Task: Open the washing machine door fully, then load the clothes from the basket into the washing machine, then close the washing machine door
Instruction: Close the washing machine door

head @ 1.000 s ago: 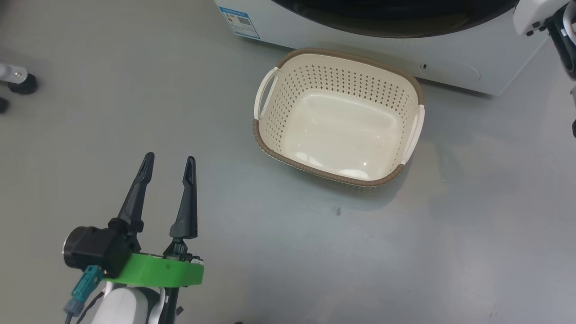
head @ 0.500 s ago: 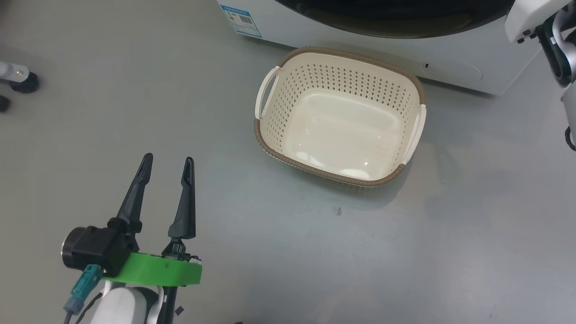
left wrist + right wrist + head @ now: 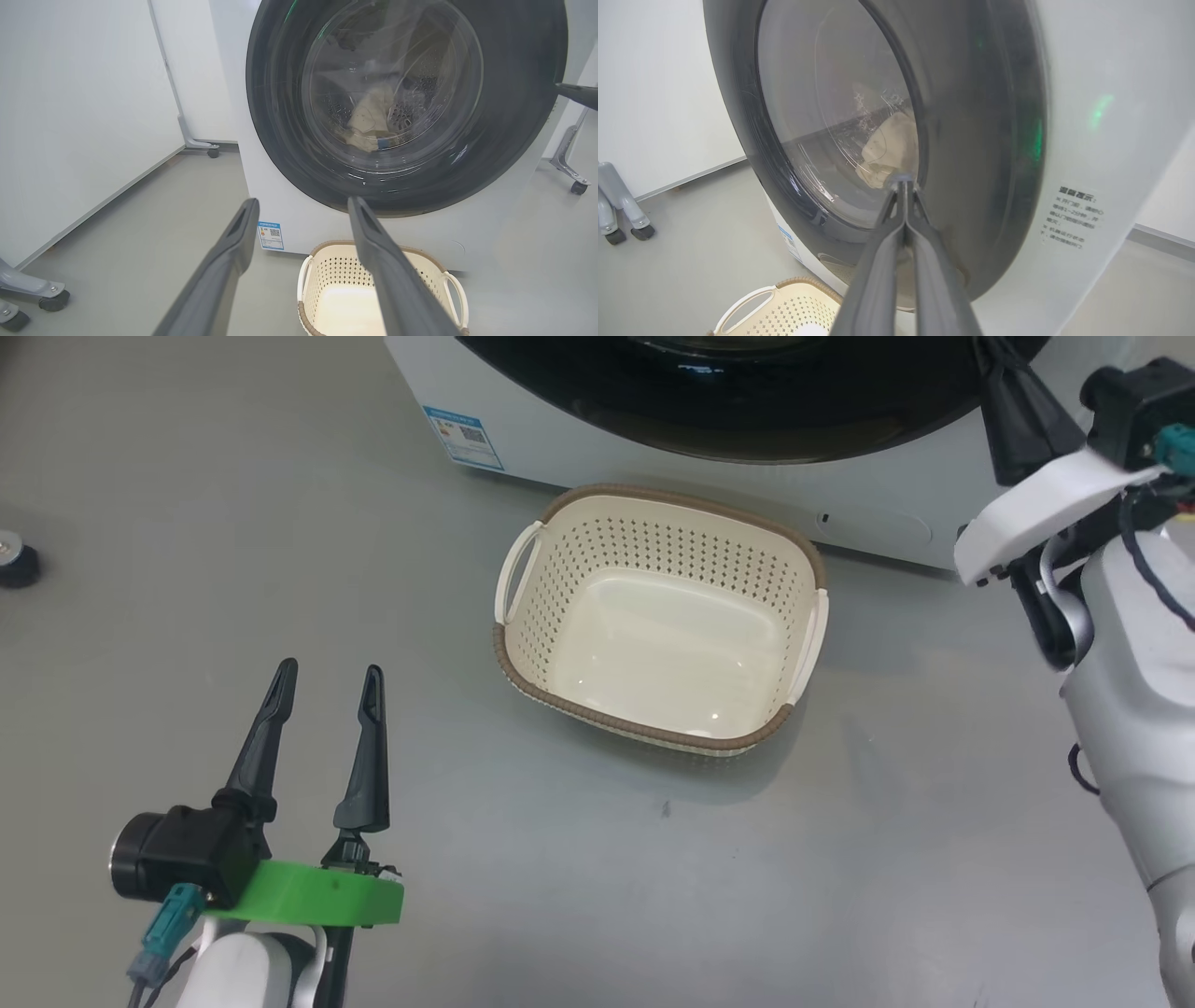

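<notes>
- Basket [image 3: 653,537] stands empty on the grey floor [image 3: 840,859], just in front of the washing machine [image 3: 490,224] and handy to the drum. With nothing left in it to pick up, I judge the loading done.
- Nearer than the basket, low on the robot's left, the left end effector [image 3: 330,668] hangs over bare floor. Its fingers are spread wide with nothing between them. It looks parked out of the way, since the step in hand needs no second arm.
- Right behind the basket rises the machine's white front, with a blue label [image 3: 462,437] low on it.
- Against that front lies the washing machine door [image 3: 280,102], shut or very nearly so. Whether the latch has caught cannot be told.
- At the door's far side, on the robot's right, the right end effector [image 3: 901,182] has its two fingers pressed together and holds nothing. Its tips seem to be at the outer right edge of the black rim. Closed fingers make one stiff point, which suits pushing a door home.
- Farthest in, the clothes [image 3: 369,116] lie as a cream heap in the steel drum, seen through the glass.
- Compared with a second ago, the whole head view has shifted, so the camera moved and not the things. The basket and label sit lower and further left in the picture, and more of the door shows.
- The right arm then showed as a pale piece in the upper right corner. Now its wrist and a dark finger reach up to the rim.
- The left fingers are spread just as wide as before.
</notes>
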### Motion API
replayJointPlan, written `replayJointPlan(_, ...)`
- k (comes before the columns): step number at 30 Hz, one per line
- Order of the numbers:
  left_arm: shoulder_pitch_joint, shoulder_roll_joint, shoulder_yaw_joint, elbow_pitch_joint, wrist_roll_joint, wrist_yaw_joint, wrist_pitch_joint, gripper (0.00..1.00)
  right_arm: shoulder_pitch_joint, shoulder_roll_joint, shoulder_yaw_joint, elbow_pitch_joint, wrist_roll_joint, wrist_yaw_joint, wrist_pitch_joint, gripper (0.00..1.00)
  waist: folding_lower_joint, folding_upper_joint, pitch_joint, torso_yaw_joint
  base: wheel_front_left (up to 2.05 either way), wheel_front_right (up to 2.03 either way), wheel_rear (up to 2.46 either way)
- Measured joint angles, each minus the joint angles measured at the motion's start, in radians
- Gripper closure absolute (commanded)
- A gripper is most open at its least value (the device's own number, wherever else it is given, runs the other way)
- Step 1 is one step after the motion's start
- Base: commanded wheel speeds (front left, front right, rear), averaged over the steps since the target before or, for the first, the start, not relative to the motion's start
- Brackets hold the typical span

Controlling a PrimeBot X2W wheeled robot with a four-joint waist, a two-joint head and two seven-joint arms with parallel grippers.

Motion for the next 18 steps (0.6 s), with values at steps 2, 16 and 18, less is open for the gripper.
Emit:
replayJointPlan(2, 0.000, 0.001, 0.006, 0.003, 0.007, -0.003, 0.000, 0.00, 0.044, 0.009, -0.003, -0.014, 0.014, 0.000, 0.000, 1.00, 0.0000, 0.0000, -0.013, -0.014, 0.00, 0.00, 0.00)
replayJointPlan(16, 0.035, 0.039, 0.024, 0.052, 0.029, -0.019, 0.000, 0.00, 0.312, 0.058, -0.091, -0.152, 0.044, -0.016, 0.000, 0.00, -0.0001, 0.0000, -0.130, -0.131, 0.00, 0.00, 0.00)
replayJointPlan(18, 0.045, 0.043, 0.025, 0.056, 0.029, -0.021, 0.000, 0.00, 0.349, 0.064, -0.098, -0.173, 0.044, -0.020, 0.000, 0.00, 0.0000, 0.0000, -0.149, -0.148, 0.00, 0.00, 0.00)
